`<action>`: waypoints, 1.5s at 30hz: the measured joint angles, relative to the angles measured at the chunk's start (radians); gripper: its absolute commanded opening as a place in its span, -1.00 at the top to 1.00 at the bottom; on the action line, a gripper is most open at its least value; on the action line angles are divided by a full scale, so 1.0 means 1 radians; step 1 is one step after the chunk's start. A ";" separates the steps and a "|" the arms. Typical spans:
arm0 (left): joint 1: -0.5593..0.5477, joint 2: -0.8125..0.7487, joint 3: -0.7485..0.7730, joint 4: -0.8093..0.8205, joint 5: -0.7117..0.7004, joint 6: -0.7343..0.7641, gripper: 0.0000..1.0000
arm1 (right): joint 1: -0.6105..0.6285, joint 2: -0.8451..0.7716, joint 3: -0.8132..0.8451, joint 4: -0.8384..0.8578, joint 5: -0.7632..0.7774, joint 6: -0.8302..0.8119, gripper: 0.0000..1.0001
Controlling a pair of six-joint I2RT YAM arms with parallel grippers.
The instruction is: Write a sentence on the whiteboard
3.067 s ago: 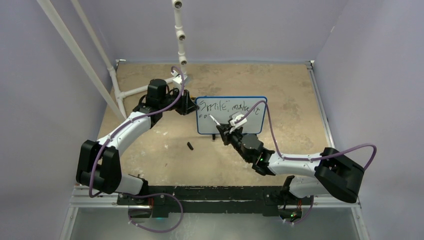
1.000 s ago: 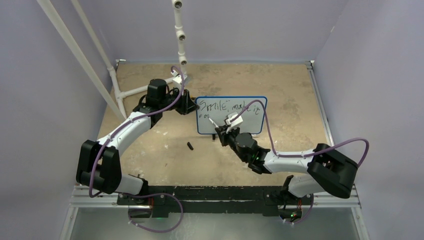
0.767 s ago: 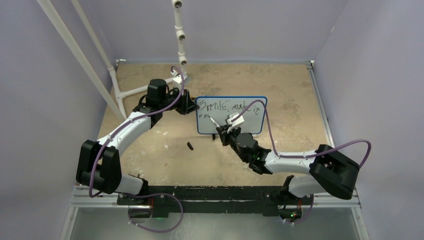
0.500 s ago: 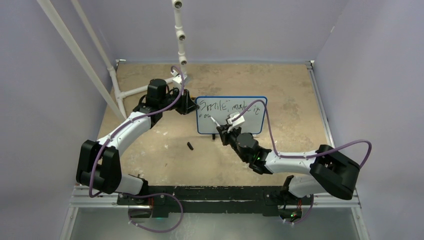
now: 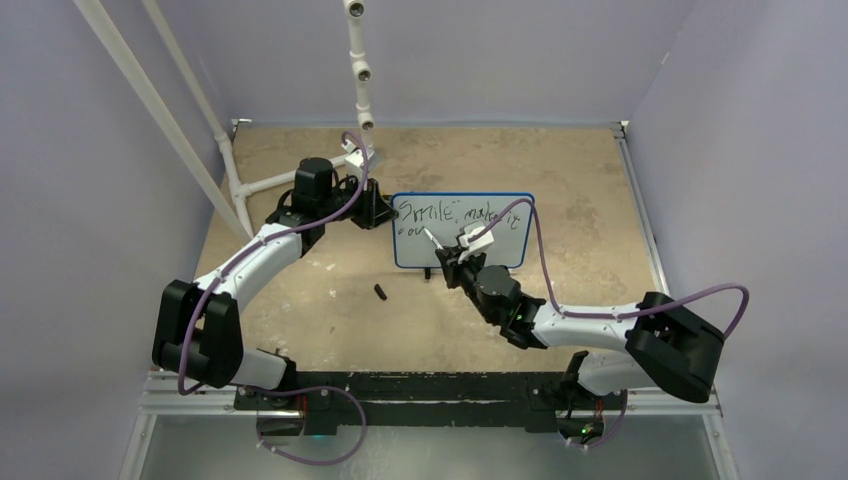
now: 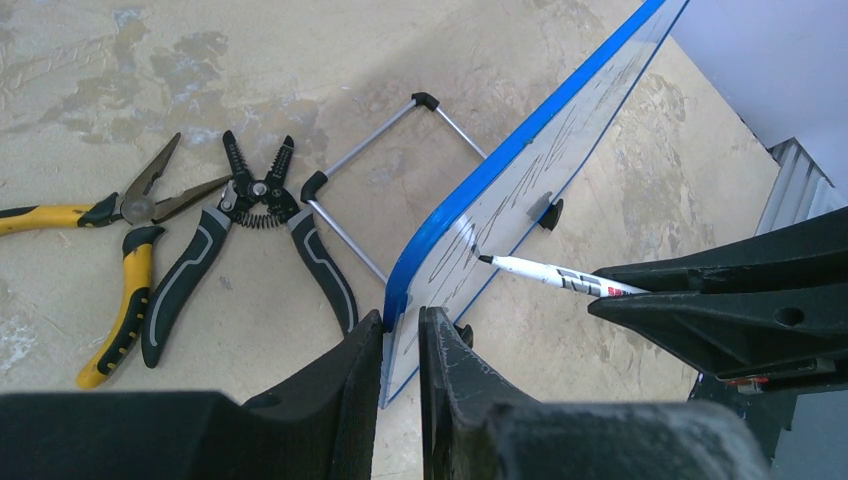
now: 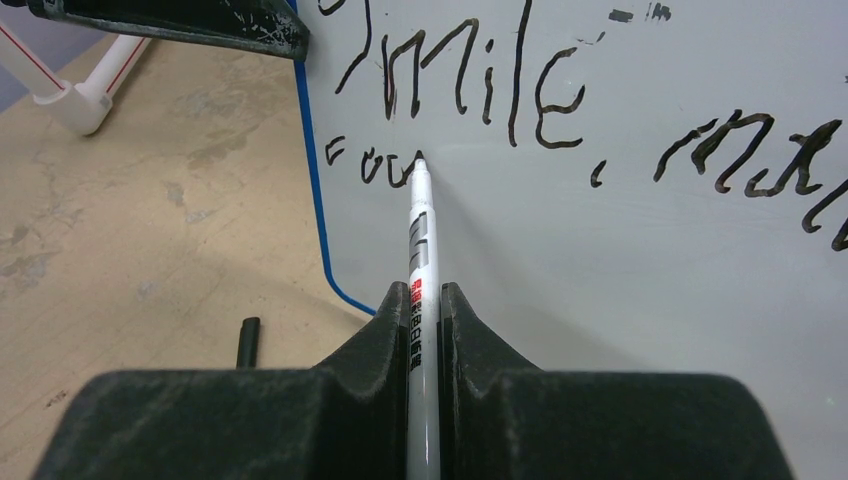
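**A:** Where is the small white rectangular board with the thin blue frame (image 5: 505,248)?

**B:** It stands upright near the middle of the mottled tan tabletop (image 5: 330,320), with its written face towards the arm bases. In the left wrist view a thin metal wire stand with black end caps (image 6: 385,165) sits behind it.

**A:** What is the left gripper (image 5: 380,215) doing?

**B:** It is pinching the board's left edge. Its 2 black fingers (image 6: 340,400) are pressed on the blue frame, 1 on each face.

**A:** And the right gripper (image 7: 427,300)?

**B:** It is clamped on a slim white marker pen with a black tip (image 7: 420,230), the barrel squeezed between the 2 fingers. The tip touches the board's face just below "Smile".

**A:** How does the thin black handwritten text (image 7: 480,90) read?

**B:** There are 2 lines. The upper one begins "Smile, ma" and runs across the top of the board. The lower one is only a few small letters at the left edge, starting with c. The rest I cannot read, and the pen tip sits at their right end.

**A:** Anything else on the table?

**B:** A small black cap (image 5: 380,292) lies in front of the board's left corner, apart from it. Behind the board, yellow-handled pliers (image 6: 110,215) and a black-and-grey-handled wire stripper (image 6: 235,240) lie close together.
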 measured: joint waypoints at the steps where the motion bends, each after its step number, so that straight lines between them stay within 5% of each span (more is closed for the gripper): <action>1: 0.000 0.000 0.000 0.000 0.000 0.000 0.63 | 0.000 0.000 0.000 0.000 0.000 0.000 1.00; 45: -0.001 0.000 0.000 0.001 -0.001 0.000 0.63 | 0.000 -0.085 -0.058 -0.021 -0.001 0.008 1.00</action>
